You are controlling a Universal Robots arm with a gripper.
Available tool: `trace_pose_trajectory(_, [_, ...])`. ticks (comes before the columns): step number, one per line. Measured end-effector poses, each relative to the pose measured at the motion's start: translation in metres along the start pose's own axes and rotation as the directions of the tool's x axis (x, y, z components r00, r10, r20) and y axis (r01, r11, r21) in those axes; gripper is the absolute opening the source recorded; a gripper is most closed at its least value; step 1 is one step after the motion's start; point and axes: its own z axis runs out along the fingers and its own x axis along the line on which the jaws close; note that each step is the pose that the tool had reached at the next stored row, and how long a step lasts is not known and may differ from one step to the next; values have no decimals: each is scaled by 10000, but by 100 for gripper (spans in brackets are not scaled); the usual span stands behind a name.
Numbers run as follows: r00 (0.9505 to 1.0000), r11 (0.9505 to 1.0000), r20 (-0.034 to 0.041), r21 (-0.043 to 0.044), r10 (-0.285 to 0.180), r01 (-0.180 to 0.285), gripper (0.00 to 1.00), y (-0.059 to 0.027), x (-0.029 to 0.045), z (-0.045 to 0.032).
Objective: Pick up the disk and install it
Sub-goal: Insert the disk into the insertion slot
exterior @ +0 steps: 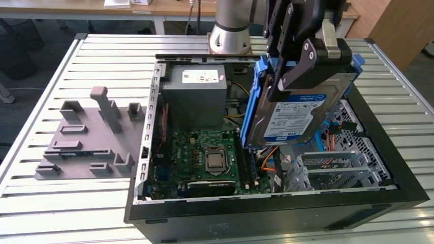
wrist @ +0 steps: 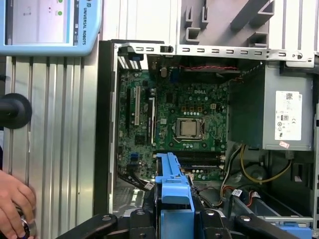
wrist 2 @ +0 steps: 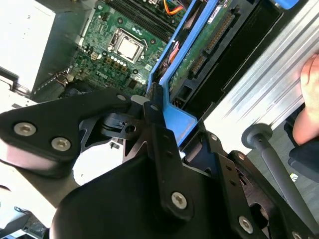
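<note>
In the exterior view, nearest stood the black front wall of the open computer case (exterior: 271, 216), which lay on its side on the slatted metal tabletop (exterior: 61, 208). Just beyond that wall the green motherboard (exterior: 203, 152) lay flat on the case floor, its processor uncovered. At 9 o'clock of the case, apart from it, a grey moulded fixture (exterior: 81, 140) sat on the tabletop.

Over the case's 3 o'clock half hung the disk (exterior: 298, 114), on edge and tilted. Its white-and-blue label faced the camera and its blue rail frame (exterior: 252, 101) ran round its sides. Its lower end hung above orange cables (exterior: 268, 160). The pincer (exterior: 305, 76) was clamped on the disk's upper end, with one black finger (exterior: 291, 76) across the labelled face and the other behind. The wrist entered from 12 o'clock and pointed almost straight down.

In the second wrist view the fingers (wrist 2: 154, 124) pinched the blue rail, and the disk's green circuit side (wrist 2: 204, 45) ran away over the case.

Farther back, at 11 o'clock of the disk, stood the grey power supply box (exterior: 196, 99), and behind it the arm's silver base (exterior: 227, 30) at the tabletop's far edge. In the first wrist view a person's hand (wrist: 15, 204) showed over the tabletop outside the case wall, near a black knob (wrist: 12, 109).
</note>
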Motion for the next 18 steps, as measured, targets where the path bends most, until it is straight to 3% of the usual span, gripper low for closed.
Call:
trace_pose_trajectory(13, [10000,10000,0,0,0,0,36,-190,41,62])
trace_pose_trajectory(18, [10000,10000,0,0,0,0,36,-203,116,83])
